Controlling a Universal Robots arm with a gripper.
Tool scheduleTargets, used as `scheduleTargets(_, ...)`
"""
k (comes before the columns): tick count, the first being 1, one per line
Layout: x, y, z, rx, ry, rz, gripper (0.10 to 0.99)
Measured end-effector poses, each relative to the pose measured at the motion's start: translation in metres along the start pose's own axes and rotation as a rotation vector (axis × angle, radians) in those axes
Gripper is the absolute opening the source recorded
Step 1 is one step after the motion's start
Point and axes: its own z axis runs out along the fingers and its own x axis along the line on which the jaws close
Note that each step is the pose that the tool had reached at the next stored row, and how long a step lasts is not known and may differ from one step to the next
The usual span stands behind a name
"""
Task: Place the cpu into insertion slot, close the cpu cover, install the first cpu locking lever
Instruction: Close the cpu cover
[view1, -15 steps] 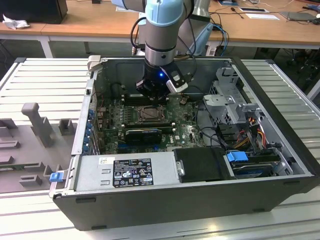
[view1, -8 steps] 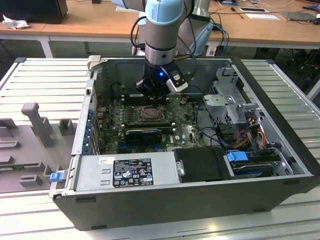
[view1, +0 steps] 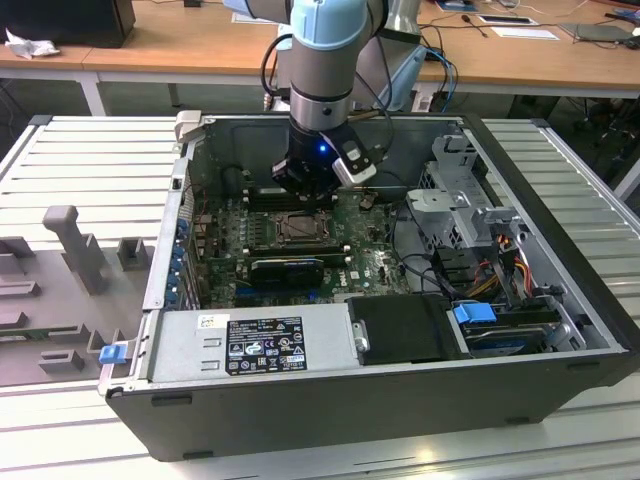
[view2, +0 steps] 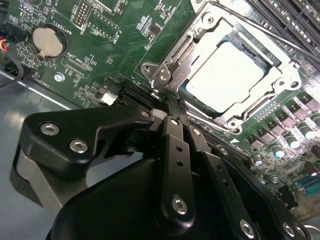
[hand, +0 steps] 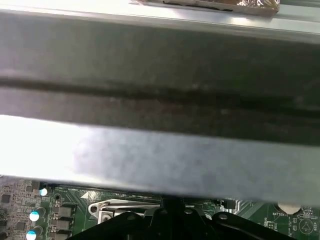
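One pale silver cpu (view2: 227, 75) sits flat in the socket on the green motherboard (view2: 125, 45), framed by the silvery cpu cover (view2: 175, 75), which lies closed down around it in the second wrist view. The black fingers (view2: 172, 125) are pressed together, gripping nothing, their tips just beside the cover's tabbed edge and apart from the chip itself. A round coin battery (view2: 47, 41) lies well off to one side, with small white lettering printed on the board near it. In the exterior view, the gripper (view1: 305, 192) hangs inside the open computer case (view1: 560, 330), directly over the socket, and a label sticker (view1: 265, 345) marks the grey power supply (view1: 320, 340).
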Motion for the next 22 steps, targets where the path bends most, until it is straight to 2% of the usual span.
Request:
scheduleTargets(2,0.0000,0.0001,0.0000,0.000,-0.0001,0.000,0.106)
scheduleTargets(4,0.0001,0.0000,0.0009,0.012,0.0014,0.000,0.106)
scheduleTargets(5,0.0000,0.0003,0.0019,0.022,0.0022,0.000,0.106)
scheduleTargets(7,-0.0001,0.0006,0.0026,0.030,0.0028,0.000,0.106)
scheduleTargets(10,-0.0001,0.0007,0.0019,0.033,0.0032,0.000,0.106)
scheduleTargets(11,-0.0002,0.0012,-0.0016,0.033,0.0028,0.000,0.106)
scheduleTargets(14,0.0002,0.0026,-0.0132,0.023,0.0021,0.000,0.106)
scheduleTargets(17,0.0088,0.0041,-0.0202,0.001,-0.0052,-0.001,0.106)
scheduleTargets(19,0.0139,0.0048,-0.0219,-0.015,-0.0131,-0.001,0.106)
scheduleTargets(22,0.0141,0.0052,-0.0218,-0.020,-0.0222,-0.007,0.106)
